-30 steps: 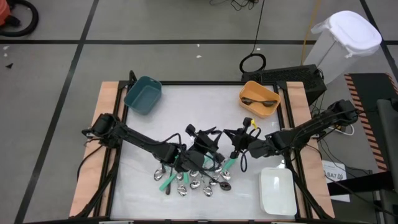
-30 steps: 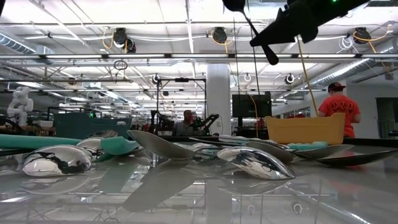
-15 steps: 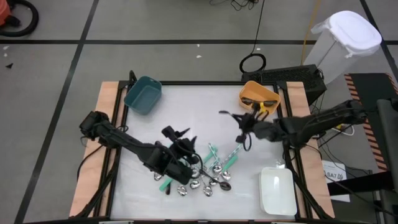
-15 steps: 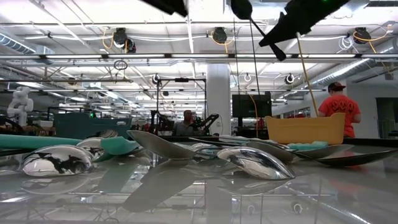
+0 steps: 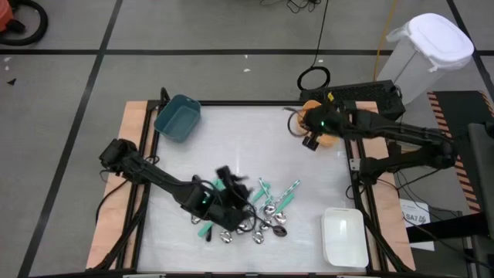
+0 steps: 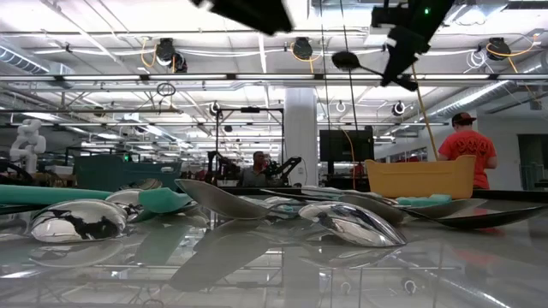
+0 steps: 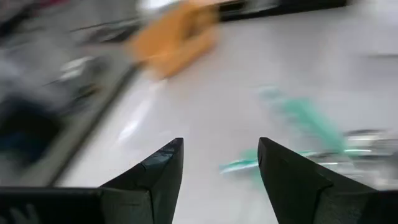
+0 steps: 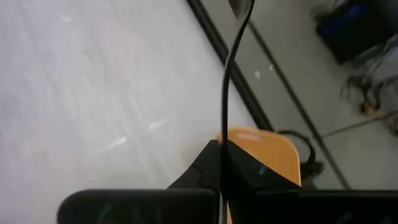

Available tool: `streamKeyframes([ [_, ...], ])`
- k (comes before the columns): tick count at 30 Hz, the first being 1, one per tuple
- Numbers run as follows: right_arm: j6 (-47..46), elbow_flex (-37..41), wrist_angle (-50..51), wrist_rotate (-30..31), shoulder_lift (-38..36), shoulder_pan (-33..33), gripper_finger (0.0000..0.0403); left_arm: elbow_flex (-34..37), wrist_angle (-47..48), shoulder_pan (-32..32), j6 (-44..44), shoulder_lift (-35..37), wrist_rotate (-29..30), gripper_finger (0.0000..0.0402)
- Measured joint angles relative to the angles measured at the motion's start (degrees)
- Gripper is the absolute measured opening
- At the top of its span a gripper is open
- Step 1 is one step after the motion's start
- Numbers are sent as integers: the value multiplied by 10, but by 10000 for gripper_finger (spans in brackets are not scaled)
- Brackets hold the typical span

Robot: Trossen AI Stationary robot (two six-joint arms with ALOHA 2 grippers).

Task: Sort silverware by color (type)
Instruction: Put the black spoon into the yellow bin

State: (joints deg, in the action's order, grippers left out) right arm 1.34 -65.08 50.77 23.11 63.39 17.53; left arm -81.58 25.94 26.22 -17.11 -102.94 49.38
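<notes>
Three bins sit on the white surface (image 5: 231, 139): one teal bin (image 5: 177, 117) at the far left corner, one orange bin (image 5: 333, 123) at the far right, and one white bin (image 5: 343, 236) at the near right.

The silverware (image 5: 258, 216) lies in one loose heap near the front middle of the surface. From above I can pick out at least five teal-handled pieces (image 5: 285, 194), several fanned out at the far right of the heap and one at its near left edge. The shiny spoons (image 6: 355, 224) overlap so much that I cannot count them; from the low view at least five bowls gleam in a row. One dark piece (image 5: 279, 230) lies at the heap's near right edge.

The right tool (image 5: 311, 140) hangs in the air just beside the orange bin, on its inner side. Its fingers (image 8: 214, 163) are pinched tight on the thin stem of a single dark spoon (image 8: 232, 74), which sticks straight out ahead of them; in the low view that spoon's bowl shows dark and raised well above the surface, clear of everything.

The left tool (image 5: 230, 184) is over the left part of the heap. Its two fingers (image 7: 155, 171) stand moderately apart with nothing between them, and through the gap the bare surface and a teal handle show farther off. It touches no piece.
</notes>
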Motion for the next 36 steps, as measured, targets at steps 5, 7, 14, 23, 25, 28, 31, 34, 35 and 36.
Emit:
streamKeyframes([
  [5,18,0,70,-46,14,85,1,81,-233,-27,153,1,-166,207],
  [7,27,0,95,-57,23,113,2,116,-286,-40,178,0,-226,207],
  [14,44,16,119,-114,53,200,2,164,-325,-65,161,0,-289,207],
  [23,77,53,104,-118,104,280,3,164,-337,-46,197,0,-316,207],
  [25,86,53,103,-119,118,288,3,164,-337,-46,196,0,-316,207],
  [28,99,53,103,-122,140,296,3,164,-337,-48,196,0,-315,207],
  [31,107,53,106,-129,162,299,3,164,-337,-48,195,0,-315,207],
  [34,116,53,106,-128,181,299,4,164,-336,-48,195,0,-315,207],
  [35,120,53,107,-128,187,299,4,163,-336,-48,195,0,-315,207],
  [36,125,53,107,-127,193,300,4,163,-336,-48,195,0,-315,207],
])
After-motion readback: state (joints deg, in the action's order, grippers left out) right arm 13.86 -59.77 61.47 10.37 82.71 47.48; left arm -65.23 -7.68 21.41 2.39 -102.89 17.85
